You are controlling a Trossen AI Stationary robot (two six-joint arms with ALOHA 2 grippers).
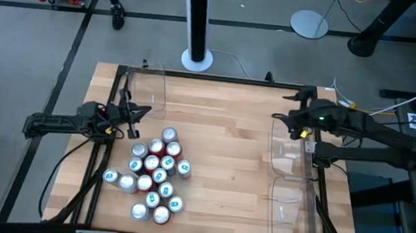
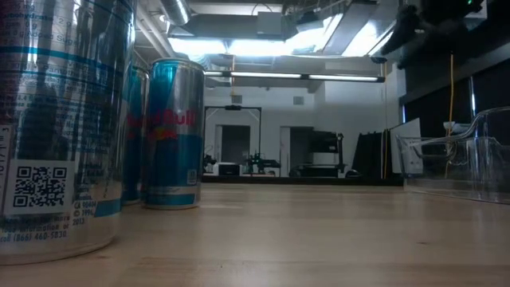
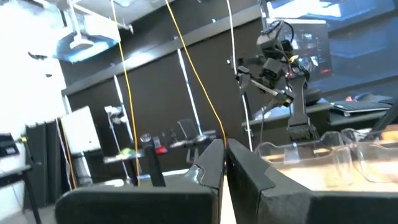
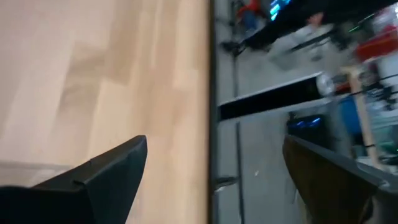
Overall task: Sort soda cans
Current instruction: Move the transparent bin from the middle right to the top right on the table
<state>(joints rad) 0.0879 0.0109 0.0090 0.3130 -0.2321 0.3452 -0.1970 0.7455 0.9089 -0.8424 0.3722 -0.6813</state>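
About seventeen slim metal soda cans [image 1: 154, 174], red-topped and blue-topped, stand clustered just below the left gripper [image 1: 133, 122], its fingers clenched together on nothing, while the right gripper [image 1: 289, 123] hangs spread wide above two clear plastic bins [image 1: 292, 192].

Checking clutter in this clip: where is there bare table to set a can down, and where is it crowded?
The widest bare wood lies between the can cluster and the clear bins along the right edge. Another free strip runs along the far edge, right of the clear bin at the far-left corner. It is crowded front-left, where the cans stand packed together just below the left gripper.
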